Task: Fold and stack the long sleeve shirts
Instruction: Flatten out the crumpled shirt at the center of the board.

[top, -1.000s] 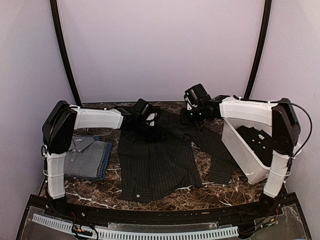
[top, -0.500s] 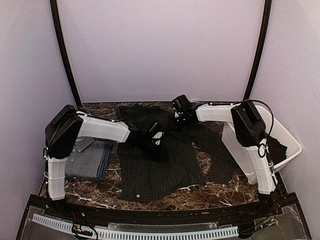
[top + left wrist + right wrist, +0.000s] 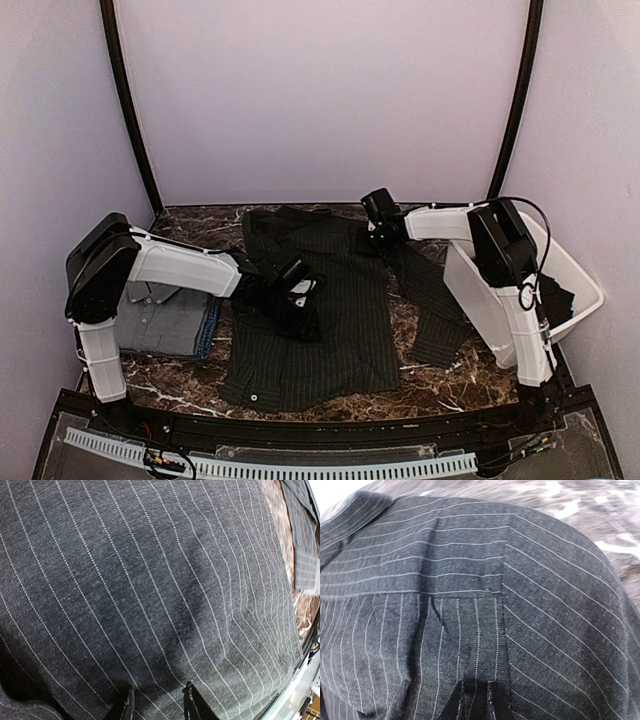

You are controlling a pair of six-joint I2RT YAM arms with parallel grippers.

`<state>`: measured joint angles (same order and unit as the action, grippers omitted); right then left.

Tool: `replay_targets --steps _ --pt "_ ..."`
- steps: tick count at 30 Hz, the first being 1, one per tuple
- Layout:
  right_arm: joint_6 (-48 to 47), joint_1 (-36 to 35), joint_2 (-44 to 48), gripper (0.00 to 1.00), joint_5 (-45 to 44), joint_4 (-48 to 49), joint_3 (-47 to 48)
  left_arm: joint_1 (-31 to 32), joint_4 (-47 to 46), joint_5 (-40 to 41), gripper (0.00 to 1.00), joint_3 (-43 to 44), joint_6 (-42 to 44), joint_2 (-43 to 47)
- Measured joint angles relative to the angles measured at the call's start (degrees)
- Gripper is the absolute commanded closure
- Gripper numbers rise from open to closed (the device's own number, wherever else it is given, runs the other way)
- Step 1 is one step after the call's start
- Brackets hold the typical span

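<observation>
Far L on table (image 3: pixel 430 385): folded stack, grey shirt (image 3: pixel 160 315) on top, collar up, blue shirt (image 3: pixel 212 322) under it w/ only its edge showing on the side toward centre. Stack sits just beside the L arm's upright link.

L arm reaches across toward centre. L gripper (image 3: pixel 300 312) is down on the pinstripe shirt (image 3: pixel 335 340), roughly mid-body, L of its centreline. Wrist cam: fingertips (image 3: pixel 127 705) narrowed, not fully together, w/ no cloth pinched between them; striped fabric (image 3: pixel 150 580) lies nearly flat under them and fills nearly the whole view. Marble and a flat strip of the same cloth show at that view's R edge.

Centre: pinstripe shirt laid open, flat-ish, hem toward the arm bases, collar end toward the back wall. Pale button (image 3: pixel 257 397) visible at hem corner. Body skewed a bit.

R of centre: R gripper (image 3: pixel 378 238) sits on the shirt's upper R shoulder area. Wrist cam: jaws almost together, nipping a narrow fold of pinstripe (image 3: pixel 495 580); seam lines run into the grip, cloth tented up.

Shirt's sleeve (image 3: pixel 432 300) trails out R, lying on marble, near the tub.

Far R: white tub (image 3: pixel 470 290) standing beside R arm's upright link; dark cloth (image 3: pixel 555 297) inside, type can't tell.
</observation>
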<state>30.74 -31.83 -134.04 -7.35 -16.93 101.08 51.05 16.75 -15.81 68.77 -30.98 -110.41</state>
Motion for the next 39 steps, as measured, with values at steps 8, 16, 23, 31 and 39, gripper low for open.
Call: replay_targets --steps 8,16,23,31,39 --pt "-1.4 3.8 -2.9 0.83 -1.4 -5.7 6.5 2.6 1.6 -1.4 0.68 -0.3 1.0 0.4" --pt "-3.8 5.8 -7.9 0.74 -1.4 -10.1 15.8 2.9 4.2 -0.3 0.57 3.2 0.2 0.4" --pt "-6.2 5.9 -7.5 0.54 0.0 -12.3 16.6 1.7 5.0 6.1 0.52 8.2 -2.0 2.6" --pt "-9.5 1.9 -0.2 0.46 -0.8 -15.1 13.9 -4.6 7.0 8.3 0.45 0.7 -1.8 13.4" --pt "-11.4 -6.3 14.3 0.42 -1.2 -12.4 2.8 -3.1 12.2 3.7 0.40 -12.2 1.5 24.2"
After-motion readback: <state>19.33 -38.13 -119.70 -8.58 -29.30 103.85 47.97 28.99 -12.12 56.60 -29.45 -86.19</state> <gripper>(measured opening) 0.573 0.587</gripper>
